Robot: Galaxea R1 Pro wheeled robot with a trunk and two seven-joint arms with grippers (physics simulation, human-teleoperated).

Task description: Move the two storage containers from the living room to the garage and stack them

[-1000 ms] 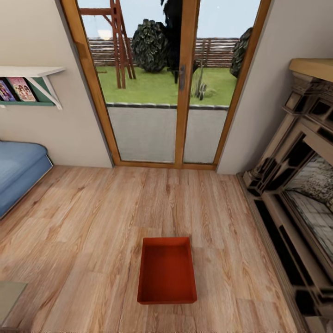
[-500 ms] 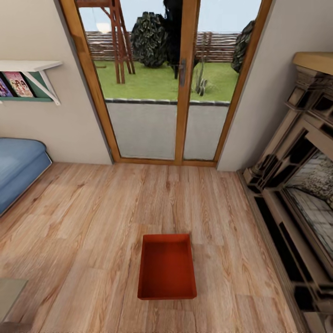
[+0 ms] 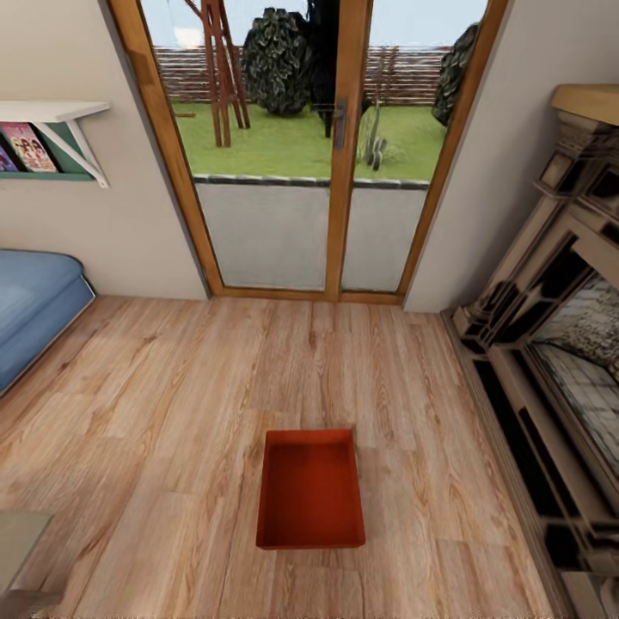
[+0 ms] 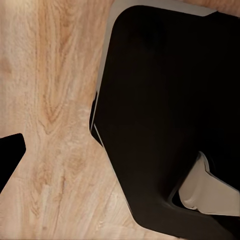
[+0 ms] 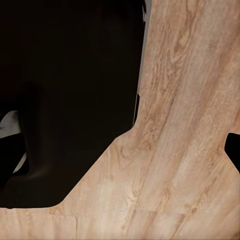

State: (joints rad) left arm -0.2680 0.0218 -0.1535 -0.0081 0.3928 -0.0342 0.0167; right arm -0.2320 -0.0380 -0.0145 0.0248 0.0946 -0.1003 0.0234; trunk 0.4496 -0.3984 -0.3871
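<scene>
1. Sofa (image 3: 34,301) sat at the far left.
2. One storage container (image 3: 310,490) lay mid wood floor (image 3: 172,413), slightly higher in frame than before as the camera shifted; pickup pending.
3. Pincer states: both open.

Open plank floor (image 3: 172,413) around container (image 3: 310,490)

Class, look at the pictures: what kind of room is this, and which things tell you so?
Most likely a living room: a blue sofa against one wall, a dark fireplace opposite, and wood-framed glass doors onto a garden.
</scene>
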